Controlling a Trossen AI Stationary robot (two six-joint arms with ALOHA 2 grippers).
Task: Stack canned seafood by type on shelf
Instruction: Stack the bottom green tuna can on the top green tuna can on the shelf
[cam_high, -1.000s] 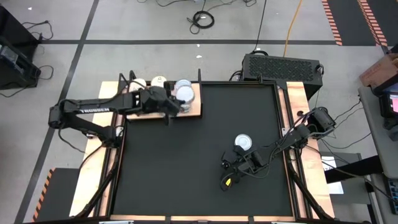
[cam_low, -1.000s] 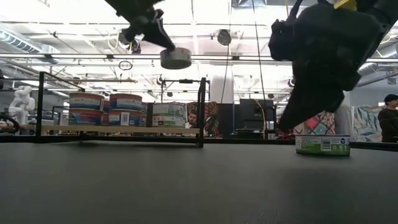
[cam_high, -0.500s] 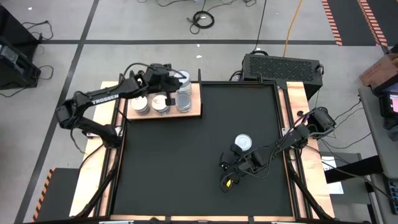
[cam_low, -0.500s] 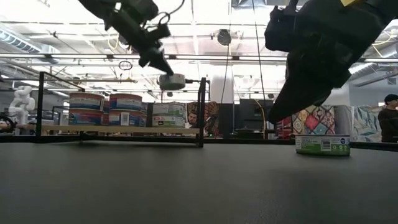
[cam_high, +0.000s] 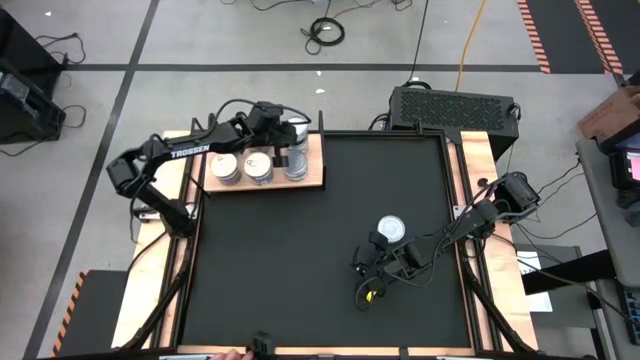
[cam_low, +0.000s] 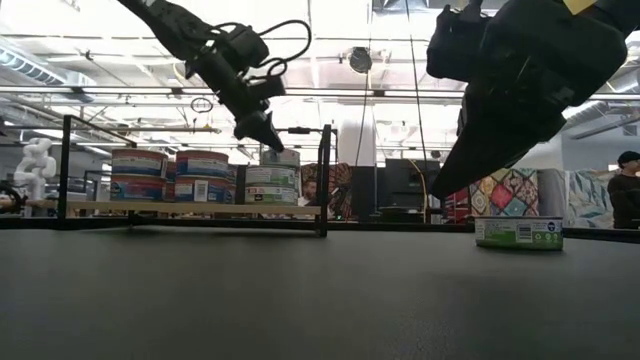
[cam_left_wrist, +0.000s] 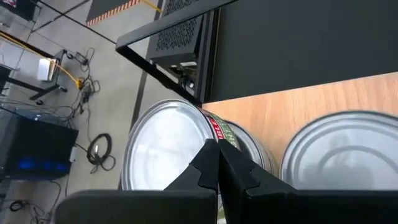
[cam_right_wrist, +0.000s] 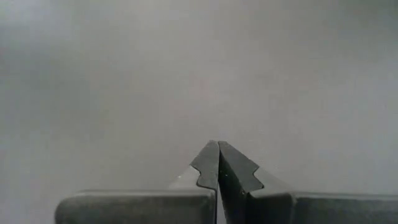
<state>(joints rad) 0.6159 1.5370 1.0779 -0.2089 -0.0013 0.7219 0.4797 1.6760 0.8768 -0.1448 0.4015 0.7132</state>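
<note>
The left gripper (cam_left_wrist: 217, 163), pinched tight and holding a tin (cam_left_wrist: 163, 144) by its rim, has it on top of a stack of tins on the wooden shelf (cam_left_wrist: 292, 106).

a robotics lab or workshop: 2 dark arms mounted at a black-topped bench (cam_high: 320, 240), a grey concrete floor (cam_high: 200, 40) with loose cables (cam_high: 326, 32) and striped hazard tape (cam_high: 533, 35), high ceiling with strip lights (cam_low: 330, 40), equipment racks behind.
</note>
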